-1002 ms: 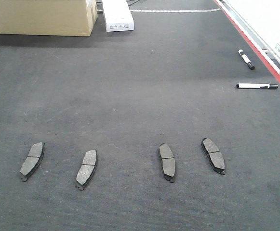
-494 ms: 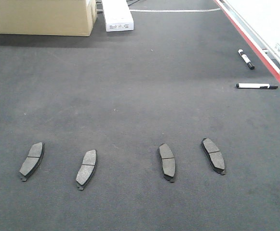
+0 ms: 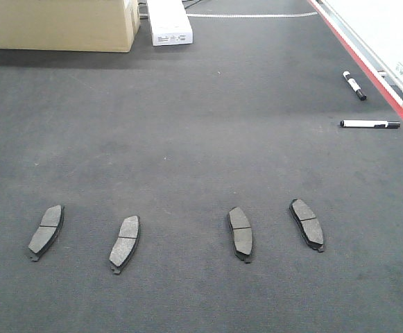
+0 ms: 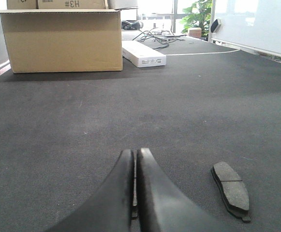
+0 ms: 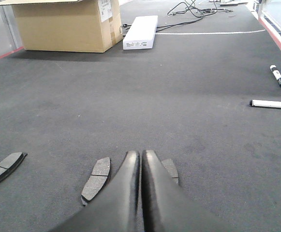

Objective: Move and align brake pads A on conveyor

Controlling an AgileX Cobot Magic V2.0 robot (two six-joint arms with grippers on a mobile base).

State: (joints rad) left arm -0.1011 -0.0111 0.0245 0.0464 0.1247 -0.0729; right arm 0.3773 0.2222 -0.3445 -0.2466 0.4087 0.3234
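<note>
Several grey-brown brake pads A lie in a loose row near the front of the dark conveyor: one at far left, one beside it, and a pair further right. Neither gripper shows in the front view. My left gripper is shut, nothing visibly held, low over the belt with a pad to its right. My right gripper is shut too, hanging between two pads: one at its left, one half hidden at its right. Another pad lies far left.
A cardboard box and a white flat box stand at the belt's far end. Two markers lie near the red right edge. Cables trail behind the white box.
</note>
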